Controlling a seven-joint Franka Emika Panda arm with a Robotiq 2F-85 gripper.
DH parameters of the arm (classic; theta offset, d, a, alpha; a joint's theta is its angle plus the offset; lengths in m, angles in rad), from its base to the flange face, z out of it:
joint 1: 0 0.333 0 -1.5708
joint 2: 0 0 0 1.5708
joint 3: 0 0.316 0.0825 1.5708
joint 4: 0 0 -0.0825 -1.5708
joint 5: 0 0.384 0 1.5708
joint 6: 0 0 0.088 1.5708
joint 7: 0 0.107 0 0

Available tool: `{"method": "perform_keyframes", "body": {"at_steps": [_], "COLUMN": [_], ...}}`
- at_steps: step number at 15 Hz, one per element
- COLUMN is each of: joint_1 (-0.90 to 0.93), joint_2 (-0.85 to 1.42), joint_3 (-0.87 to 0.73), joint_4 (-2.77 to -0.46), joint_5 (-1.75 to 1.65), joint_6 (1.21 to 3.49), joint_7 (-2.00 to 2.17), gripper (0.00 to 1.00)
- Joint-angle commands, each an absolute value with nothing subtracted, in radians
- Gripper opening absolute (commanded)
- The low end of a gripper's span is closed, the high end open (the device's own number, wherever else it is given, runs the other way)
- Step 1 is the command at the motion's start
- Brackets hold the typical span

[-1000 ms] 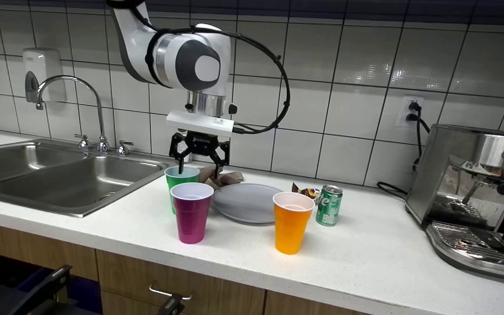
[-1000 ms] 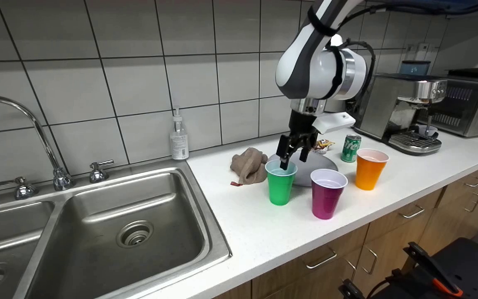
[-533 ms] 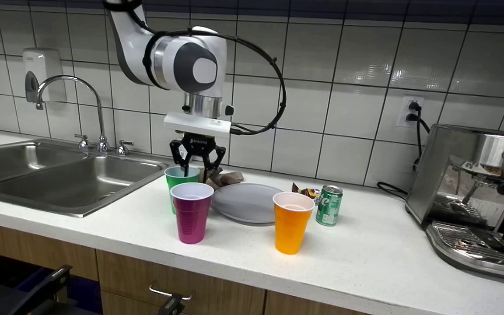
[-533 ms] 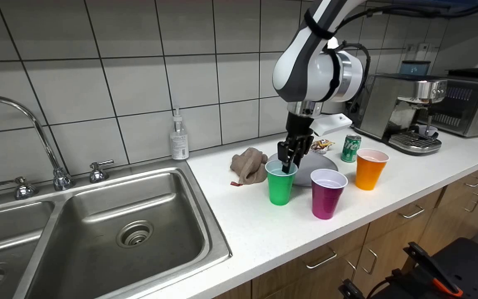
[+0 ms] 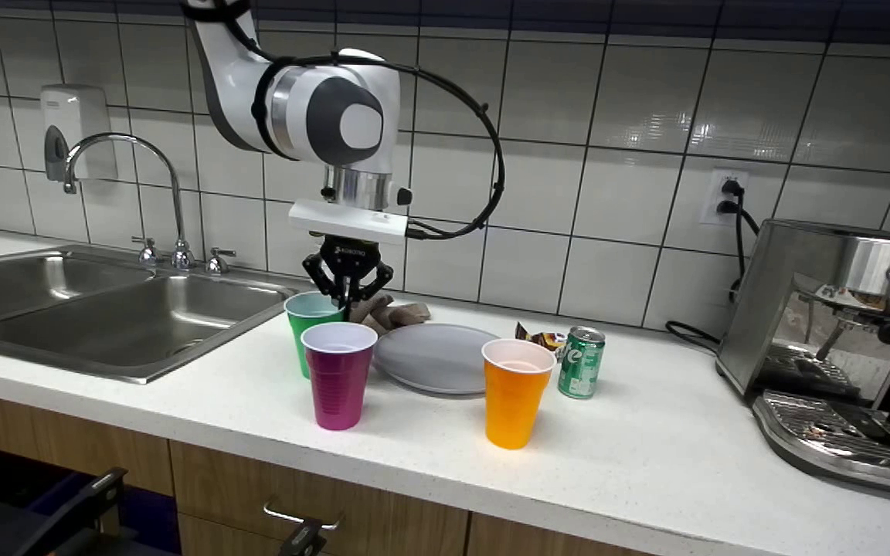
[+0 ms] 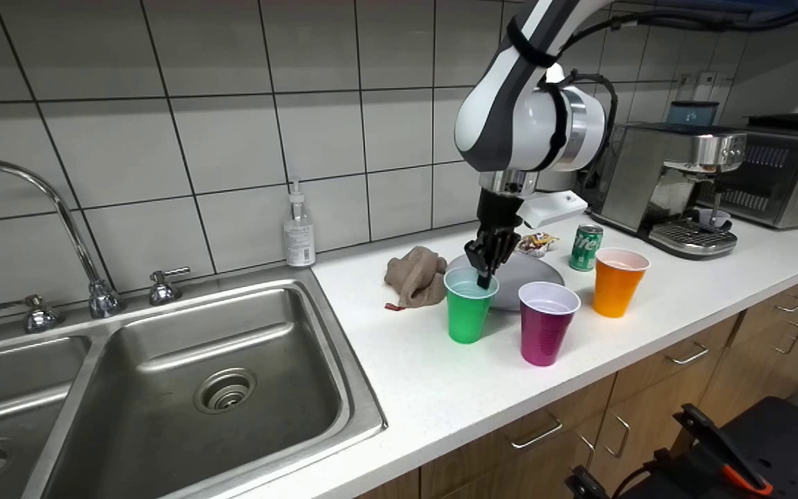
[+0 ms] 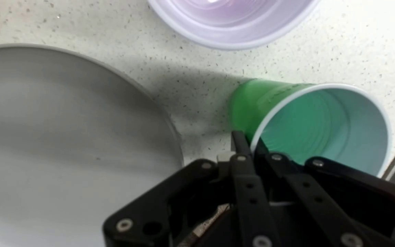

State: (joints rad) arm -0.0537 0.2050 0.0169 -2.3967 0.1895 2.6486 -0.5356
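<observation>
Three plastic cups (image 6: 467,315) stood on the worktop (image 5: 646,455).
Also counted: one plate (image 5: 439,359), one drink can (image 5: 582,364), one cloth (image 6: 416,277), one pump bottle (image 6: 299,237), one coffee machine (image 5: 831,324); beyond these were one faucet (image 5: 181,253), two tap handles (image 6: 165,288), two sink basins (image 6: 156,436), two drains (image 6: 226,390), one wall dispenser (image 5: 83,131), two plugs (image 5: 732,188).

The arm (image 5: 310,112) hangs bent, wrist (image 5: 358,188) pointing down, 2 jaws pinched nearly together.

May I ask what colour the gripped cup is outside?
The cup is green, clearest in an exterior view.
</observation>
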Motion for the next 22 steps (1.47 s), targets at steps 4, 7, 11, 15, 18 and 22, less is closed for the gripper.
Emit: {"method": "perform_keyframes", "body": {"at_steps": [4,7,11,15,18,22], "joint_1": [-0.099,-0.109,-0.132,-0.155,-0.165,-0.172], "joint_2": [0.189,0.192,0.208,0.215,0.231,0.274], "joint_3": [0.074,0.073,0.056,0.05,0.041,0.023], "joint_4": [-2.367,-2.342,-2.29,-2.249,-2.216,-2.167], "joint_5": [0.267,0.307,0.338,0.349,0.345,0.321], "joint_6": [2.593,2.587,2.585,2.593,2.592,2.594], "joint_7": [-0.587,-0.585,-0.567,-0.559,-0.544,-0.498], "gripper": [0.01,0.01,0.01,0.01,0.01,0.01]}}
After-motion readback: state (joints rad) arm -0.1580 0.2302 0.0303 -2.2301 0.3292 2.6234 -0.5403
